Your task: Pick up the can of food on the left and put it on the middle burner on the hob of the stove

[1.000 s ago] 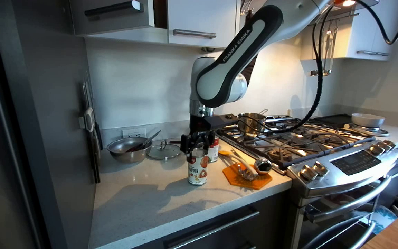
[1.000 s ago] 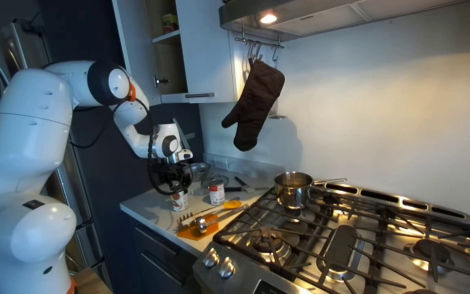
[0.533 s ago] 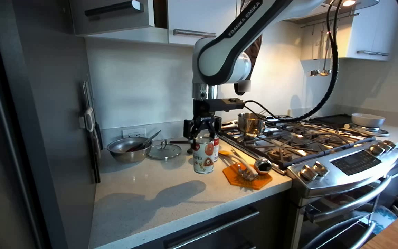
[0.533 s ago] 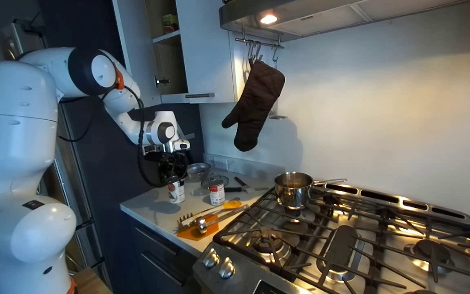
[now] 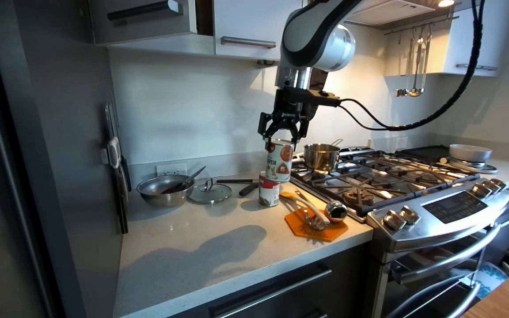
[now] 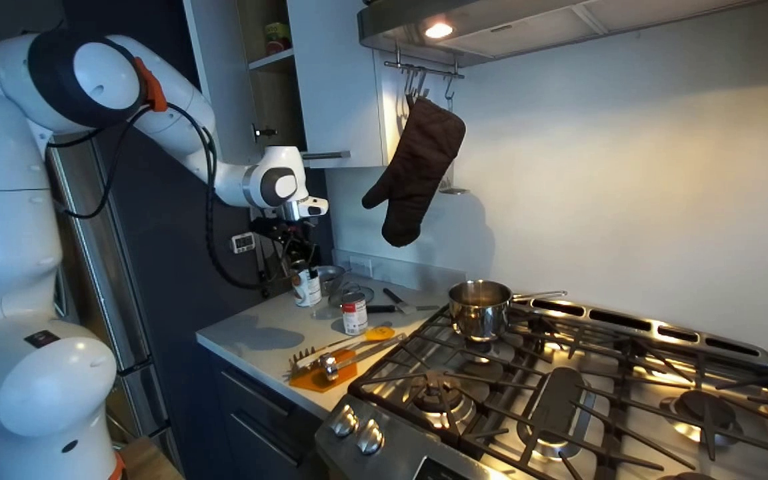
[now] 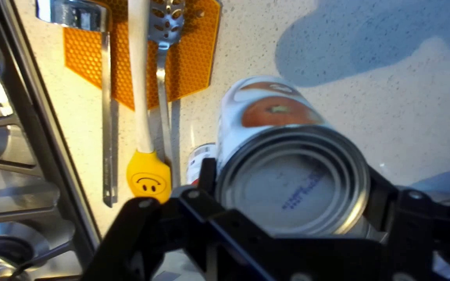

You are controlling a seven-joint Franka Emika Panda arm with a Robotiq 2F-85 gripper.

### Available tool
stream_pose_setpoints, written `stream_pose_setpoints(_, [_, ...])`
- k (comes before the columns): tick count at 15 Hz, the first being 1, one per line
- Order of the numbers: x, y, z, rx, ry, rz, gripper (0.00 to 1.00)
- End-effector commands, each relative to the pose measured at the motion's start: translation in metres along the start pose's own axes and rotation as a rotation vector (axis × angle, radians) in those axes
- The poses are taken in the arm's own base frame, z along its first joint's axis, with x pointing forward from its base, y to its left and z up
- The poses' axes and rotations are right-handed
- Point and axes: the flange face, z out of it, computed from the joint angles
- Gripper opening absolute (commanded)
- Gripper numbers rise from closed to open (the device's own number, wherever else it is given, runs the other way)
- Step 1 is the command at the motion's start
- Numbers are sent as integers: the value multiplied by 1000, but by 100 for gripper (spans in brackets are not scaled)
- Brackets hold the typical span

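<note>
While you hold the can of food [image 5: 280, 162] clear of the countertop [image 5: 184, 247], roughly upright, two cans show in both exterior views. Your gripper [image 5: 282, 142] has one finger [image 7: 208, 173] pressed to each side of the can near its metal rim, the jaws parted only as far as the can between them allows. The second can [image 6: 355, 315], red and white, stands on the countertop, apart from yours.

Counts: one orange trivet [image 7: 195, 62]; one ladle [image 7: 106, 89], one slotted metal server [image 7: 167, 33] and one yellow-ended spatula [image 7: 140, 101] lying across it, three in all; one glass lid [image 5: 210, 195]; two dark-handled tools [image 6: 394, 295] near the lid. You see five knobs [image 5: 394, 220] on the front of the stove [image 5: 435, 236]. One brown oven mitt [image 6: 419, 173] hangs below the hood [image 6: 417, 19].

Containers: one steel bowl [image 5: 166, 201], at least one utensil [image 5: 194, 175] leaning in it. One shiny pot [image 6: 481, 320] on the hob [image 6: 641, 400]; you cannot make out its contents. One white bowl [image 5: 471, 154] beyond the hob; you cannot see down into it. One cupboard [image 6: 277, 100], one package [image 6: 278, 39] inside. The middle burner [image 6: 564, 397], an oval one, is well apart from your can.
</note>
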Motion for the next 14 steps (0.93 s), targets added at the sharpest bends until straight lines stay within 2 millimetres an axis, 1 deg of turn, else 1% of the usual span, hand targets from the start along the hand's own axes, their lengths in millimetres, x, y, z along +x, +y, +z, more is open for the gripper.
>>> stream_pose_setpoints(1, [-4,55,-42,38,35,135,58])
stream_pose_setpoints(4, [-4,99,-68,58,68,229,58])
stream_pose_setpoints(6, [-5,124,-86,68,93,281,58])
stream_pose_setpoints(8, [-9,145,-101,75,111,319,58])
stream_pose_setpoints(11, [-13,174,-119,83,143,372,58])
stream_pose_setpoints(14, [-15,209,-129,105,164,436,58])
